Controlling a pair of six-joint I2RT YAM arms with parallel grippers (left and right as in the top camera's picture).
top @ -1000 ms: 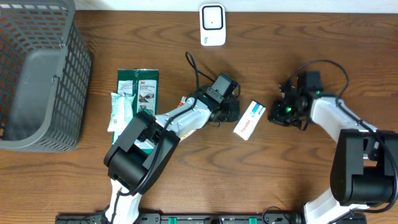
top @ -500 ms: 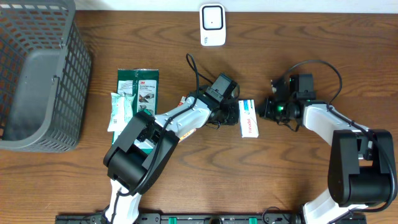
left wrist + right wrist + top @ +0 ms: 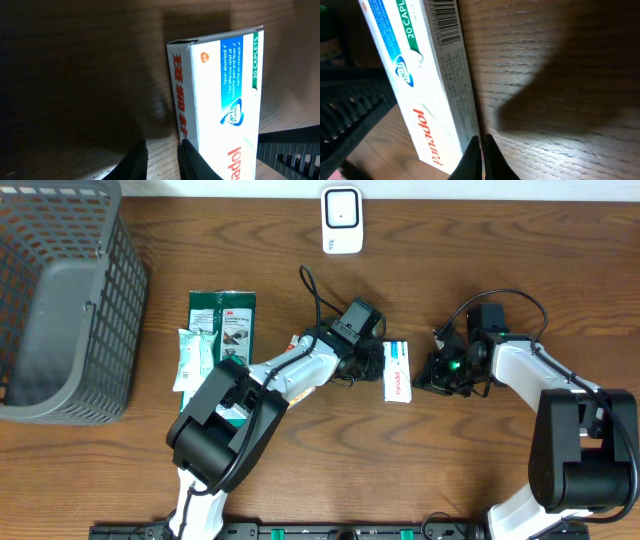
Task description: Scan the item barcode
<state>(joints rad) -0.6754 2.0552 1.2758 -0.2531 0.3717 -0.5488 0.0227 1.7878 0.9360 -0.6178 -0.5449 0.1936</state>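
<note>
A white medicine box (image 3: 398, 370) with blue, green and red print lies flat on the wooden table between my two grippers. My left gripper (image 3: 371, 360) stands at its left side, open by a narrow gap with only bare wood between the fingers (image 3: 164, 146); the right finger touches the box (image 3: 225, 95). My right gripper (image 3: 421, 376) is shut, its tips (image 3: 481, 139) against the long side of the box (image 3: 415, 85). A barcode (image 3: 446, 22) shows on that side, near the far end. A white scanner (image 3: 341, 220) stands at the back edge.
A grey mesh basket (image 3: 60, 300) fills the left end of the table. A green packet (image 3: 222, 320) and a pale packet (image 3: 192, 358) lie left of the left arm. Cables loop over both wrists.
The right gripper has swung left and toward the front against the box. The box turned from slanted to nearly straight and slid left against the left gripper, which stayed put.
</note>
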